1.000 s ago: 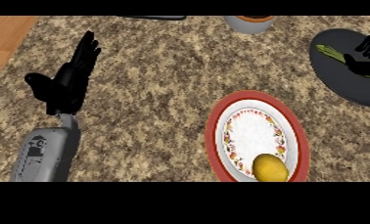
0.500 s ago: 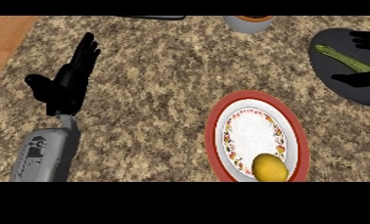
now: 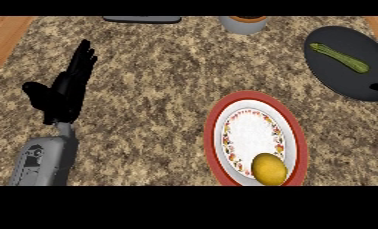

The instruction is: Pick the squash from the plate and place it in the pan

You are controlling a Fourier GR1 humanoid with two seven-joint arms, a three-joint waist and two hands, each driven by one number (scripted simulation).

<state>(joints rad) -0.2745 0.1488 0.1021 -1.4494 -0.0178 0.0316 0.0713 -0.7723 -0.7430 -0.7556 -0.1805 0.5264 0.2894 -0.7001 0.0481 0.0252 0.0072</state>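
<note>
The squash (image 3: 339, 57) lay in the pan (image 3: 332, 80) at 2 o'clock; the right hand, over it a second earlier, had nearly left view. The left hand (image 3: 65, 90) at 9 o'clock stayed spread over the worktop (image 3: 162, 83).

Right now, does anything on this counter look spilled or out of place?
Nothing stands out. The yellow fruit sits whole on the plate, near its lower rim; the green squash lies flat in the dark pan; the left hand rests open at the left.
</note>
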